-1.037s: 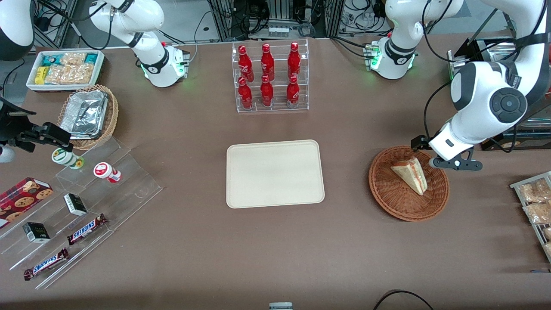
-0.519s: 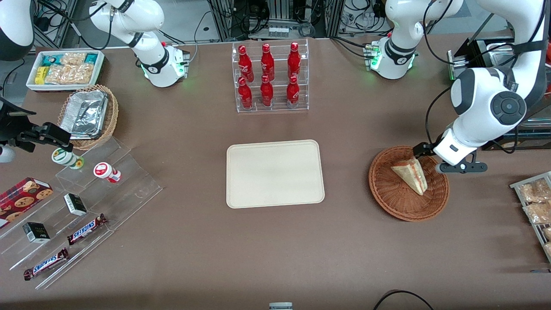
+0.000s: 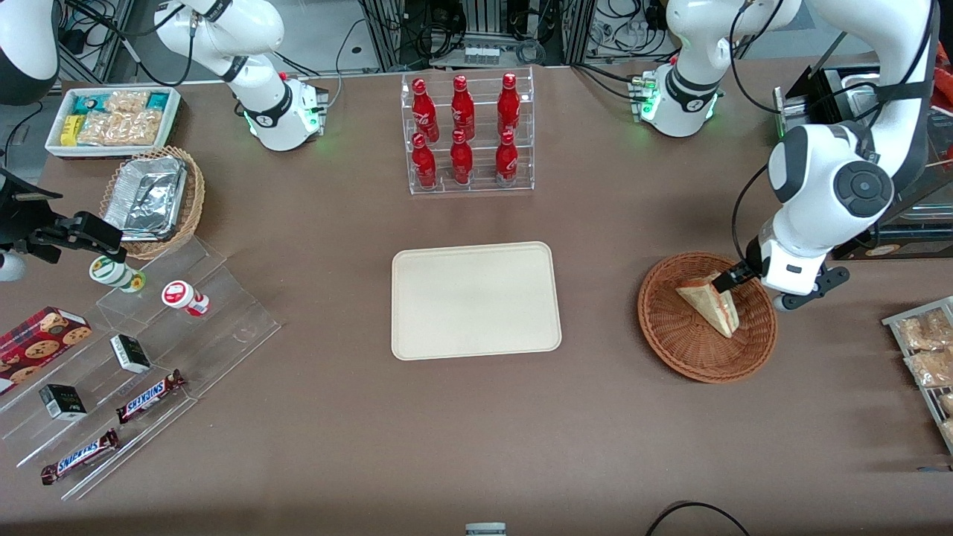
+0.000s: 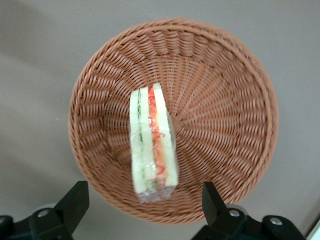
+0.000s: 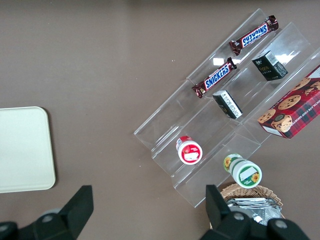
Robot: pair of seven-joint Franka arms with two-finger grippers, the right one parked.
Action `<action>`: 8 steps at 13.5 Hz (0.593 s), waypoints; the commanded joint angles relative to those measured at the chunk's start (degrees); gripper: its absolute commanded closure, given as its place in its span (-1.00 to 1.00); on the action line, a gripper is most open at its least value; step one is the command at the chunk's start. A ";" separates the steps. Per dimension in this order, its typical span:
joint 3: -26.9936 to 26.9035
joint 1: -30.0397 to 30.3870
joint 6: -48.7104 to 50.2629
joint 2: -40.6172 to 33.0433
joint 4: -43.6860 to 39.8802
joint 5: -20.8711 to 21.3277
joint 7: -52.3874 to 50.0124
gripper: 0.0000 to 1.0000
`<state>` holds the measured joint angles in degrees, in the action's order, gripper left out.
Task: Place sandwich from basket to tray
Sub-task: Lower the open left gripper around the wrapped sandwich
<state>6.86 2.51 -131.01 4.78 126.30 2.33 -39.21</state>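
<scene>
The sandwich (image 3: 709,307) (image 4: 152,140), a wrapped pale wedge with red and green filling, lies in the round reddish-brown basket (image 3: 692,365) (image 4: 225,100) toward the working arm's end of the table. My gripper (image 3: 750,290) (image 4: 143,195) hangs over the basket's rim, open. Its two black fingers (image 4: 75,197) stand wide apart on either side of the sandwich's near end, clear of it. The cream tray (image 3: 476,300) (image 5: 22,150) sits bare at the table's middle, about half a basket's width from the basket.
A clear rack of red bottles (image 3: 469,134) stands farther from the front camera than the tray. A wire rack of pastries (image 3: 927,357) lies beside the basket at the table's edge. Clear stepped shelves with snacks (image 3: 149,350), a tan foil-filled basket (image 3: 153,197) and a white snack bin (image 3: 112,119) occupy the parked arm's end.
The gripper has swung round and come nearer the front camera, from beside the basket's rim to over the sandwich's end. The sandwich has not moved.
</scene>
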 commanded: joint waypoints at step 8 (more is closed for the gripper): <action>0.17 -1.11 -1.97 1.64 2.10 0.66 -12.30 -1.00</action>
<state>7.11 1.81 -133.23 7.01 127.29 2.33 -49.99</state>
